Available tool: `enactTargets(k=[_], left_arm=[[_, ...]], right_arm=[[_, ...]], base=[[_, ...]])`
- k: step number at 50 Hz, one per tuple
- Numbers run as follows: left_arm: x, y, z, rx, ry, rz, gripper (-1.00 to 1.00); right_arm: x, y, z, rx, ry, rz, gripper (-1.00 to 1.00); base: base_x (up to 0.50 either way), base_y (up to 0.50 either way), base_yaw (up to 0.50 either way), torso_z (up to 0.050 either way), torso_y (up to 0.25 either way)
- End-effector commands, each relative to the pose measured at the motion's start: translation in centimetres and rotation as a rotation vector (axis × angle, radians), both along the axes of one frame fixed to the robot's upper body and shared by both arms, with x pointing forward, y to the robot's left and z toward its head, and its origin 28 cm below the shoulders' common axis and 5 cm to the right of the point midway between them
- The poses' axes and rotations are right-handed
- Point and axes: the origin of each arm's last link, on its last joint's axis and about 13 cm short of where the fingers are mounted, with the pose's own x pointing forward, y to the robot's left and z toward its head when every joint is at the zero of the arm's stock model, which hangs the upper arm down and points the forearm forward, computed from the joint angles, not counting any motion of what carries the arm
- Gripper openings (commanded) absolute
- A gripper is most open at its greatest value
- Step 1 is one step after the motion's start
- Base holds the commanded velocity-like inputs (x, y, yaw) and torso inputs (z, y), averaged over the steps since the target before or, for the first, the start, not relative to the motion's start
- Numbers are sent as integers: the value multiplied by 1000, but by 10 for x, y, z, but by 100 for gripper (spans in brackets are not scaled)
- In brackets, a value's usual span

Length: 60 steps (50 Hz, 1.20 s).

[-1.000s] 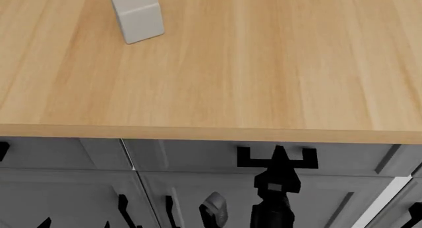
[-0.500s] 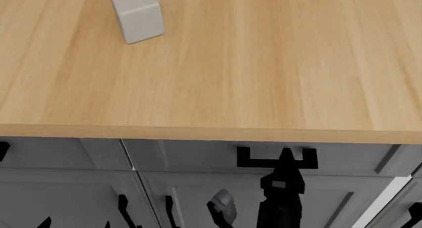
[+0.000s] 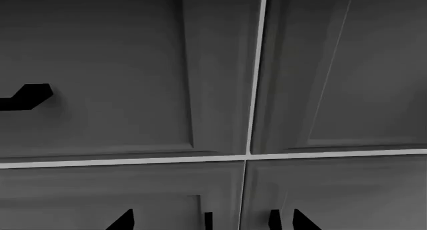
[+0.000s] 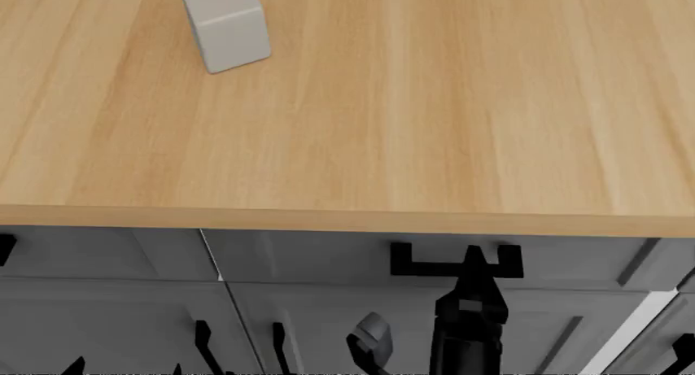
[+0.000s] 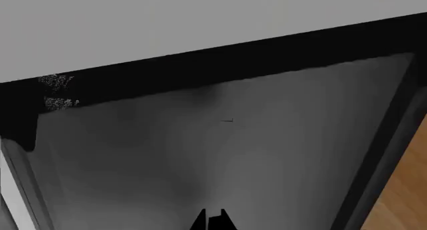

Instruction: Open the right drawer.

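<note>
My right gripper meets the right drawer's handle; I cannot tell its jaw spread.

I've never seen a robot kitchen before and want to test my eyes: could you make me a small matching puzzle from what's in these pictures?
Things:
1. countertop
2. grey block
3. bar handle of the right drawer
4. right gripper

Descriptions:
A. black, squared, horizontal
B. light wood
C. reaching up to the handle
D. standing on the counter

Pairs: 1-B, 2-D, 3-A, 4-C
</note>
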Motion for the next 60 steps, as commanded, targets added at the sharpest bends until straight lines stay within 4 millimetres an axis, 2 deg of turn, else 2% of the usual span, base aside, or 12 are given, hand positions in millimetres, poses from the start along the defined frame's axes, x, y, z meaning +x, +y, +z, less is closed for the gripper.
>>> enactTargets(k=[1,18,28,42,60], left_arm=[[0,0,1,-1,-1,3,100],[0,1,0,0,-4,5,100],[0,0,0,-1,-3,7,100],[0,0,0,1,-4,9,100],[0,0,1,3,-6,8,100]], right_arm=[[-19,11,5,57,105,78,-100],[-53,11,13,41,79,103,-100],[-68,11,8,63,80,111,-100],[-79,9,7,90,86,94,-100],[-80,9,2,114,89,84,-100]], base=[[0,0,0,0,0],[0,0,2,0,0],[0,0,2,0,0],[0,0,2,0,0],[-9,1,1,0,0]])
